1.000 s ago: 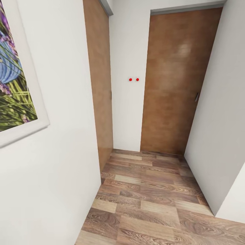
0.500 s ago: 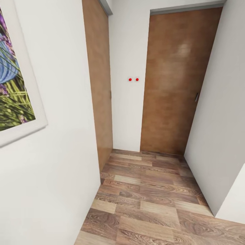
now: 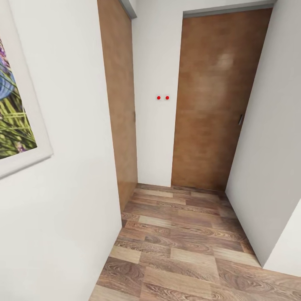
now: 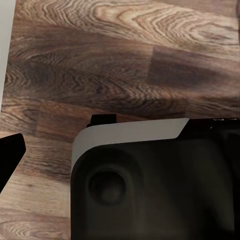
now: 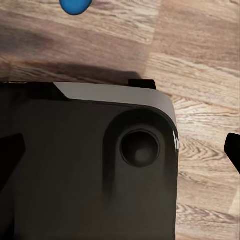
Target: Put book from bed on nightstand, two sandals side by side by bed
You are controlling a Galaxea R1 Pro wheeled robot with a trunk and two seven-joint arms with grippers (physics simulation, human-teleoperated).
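The rounded bright blue end of one sandal (image 5: 75, 6) lies on the wood-plank floor (image 5: 200, 55) in the right wrist view, beyond my dark base (image 5: 85, 165). My right gripper (image 5: 120, 155) hangs over the base, open, with its black fingertips (image 5: 234, 152) at the frame's two sides and nothing between them. My left gripper (image 4: 120, 155) also points down at the base (image 4: 155, 185) and the floor (image 4: 100, 60); one black fingertip (image 4: 10, 155) shows far out at the side, so it is open and empty. The book, the bed and the nightstand are out of view.
The head view looks into a narrow corner of white walls (image 3: 271, 146). One brown door (image 3: 119, 104) stands on the left and another brown door (image 3: 209, 104) straight ahead. The framed lavender picture (image 3: 16, 104) hangs close on the left wall. Plank floor (image 3: 179, 242) runs between the walls.
The whole head view has shifted: the picture slides further out at the left and the doors drift slightly left. This is camera motion; nothing in the room has moved.
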